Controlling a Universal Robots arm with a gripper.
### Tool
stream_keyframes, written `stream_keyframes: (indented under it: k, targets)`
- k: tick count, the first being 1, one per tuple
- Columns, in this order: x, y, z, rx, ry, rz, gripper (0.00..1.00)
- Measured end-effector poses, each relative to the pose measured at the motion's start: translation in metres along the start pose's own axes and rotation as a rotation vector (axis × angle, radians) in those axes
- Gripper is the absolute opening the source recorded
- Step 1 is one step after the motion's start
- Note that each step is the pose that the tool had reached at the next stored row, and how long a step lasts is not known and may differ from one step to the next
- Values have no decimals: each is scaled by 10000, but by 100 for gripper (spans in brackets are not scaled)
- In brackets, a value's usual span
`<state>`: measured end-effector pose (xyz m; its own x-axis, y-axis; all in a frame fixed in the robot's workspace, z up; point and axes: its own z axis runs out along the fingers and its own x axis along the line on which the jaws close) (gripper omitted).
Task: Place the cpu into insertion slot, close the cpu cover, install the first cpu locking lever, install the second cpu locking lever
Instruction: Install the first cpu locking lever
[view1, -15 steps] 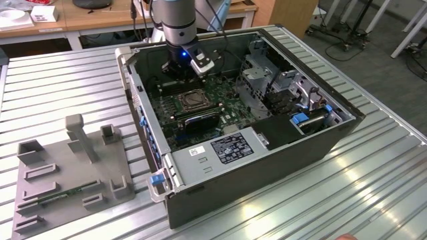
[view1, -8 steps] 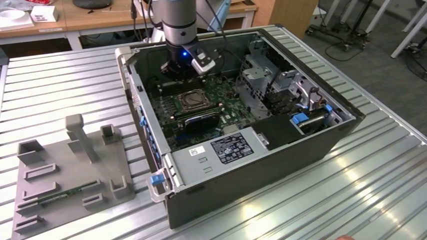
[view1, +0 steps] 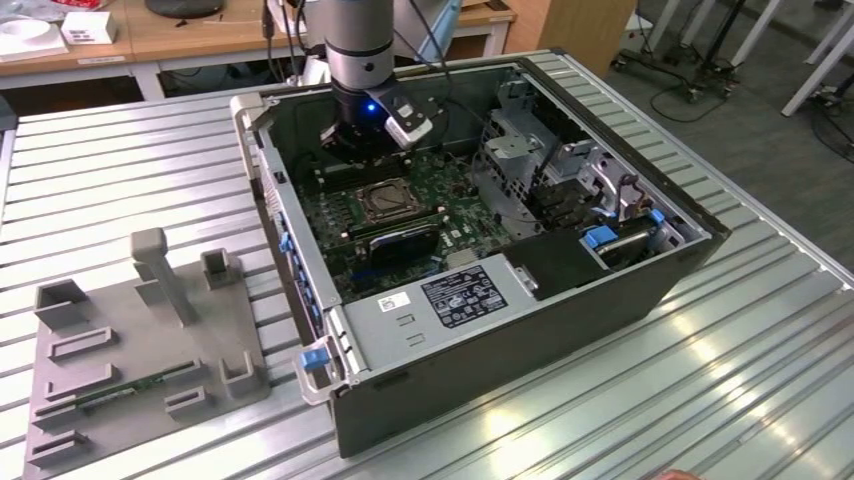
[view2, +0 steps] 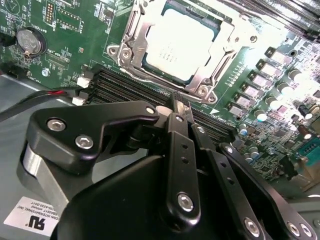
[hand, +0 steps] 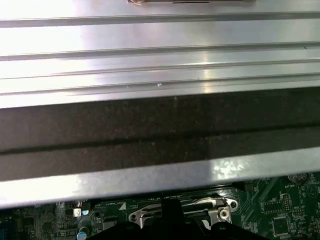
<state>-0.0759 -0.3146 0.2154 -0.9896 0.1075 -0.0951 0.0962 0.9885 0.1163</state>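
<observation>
Seated already in the socket: the cpu (view2: 173, 44), pale top showing through the window of the cpu cover (view2: 131, 35), which lies down flat around it. Hanging just above the motherboard (view1: 441, 195) inside the computer case (view1: 627, 290), at 12 o'clock from the socket: the gripper (view2: 182, 107), fingers pressed together, holding nothing, likely narrowed for lever work.

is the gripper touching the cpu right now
Apart. In the second wrist view the gripper sits short of the socket, with a strip of green board and memory slots between its fingertips and the cpu, which lies framed by the cpu cover.
</observation>
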Motion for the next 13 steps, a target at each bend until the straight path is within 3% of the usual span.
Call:
stream_keyframes:
  k: [3, 6, 10, 13]
  targets:
    - [0, 1, 1, 28, 1, -5, 10]
    - [0, 0, 0, 276, 45, -23, 10]
    - [-1, 0, 0, 641, 169, -44, 10]
    - [-1, 0, 0, 673, 179, -48, 10]
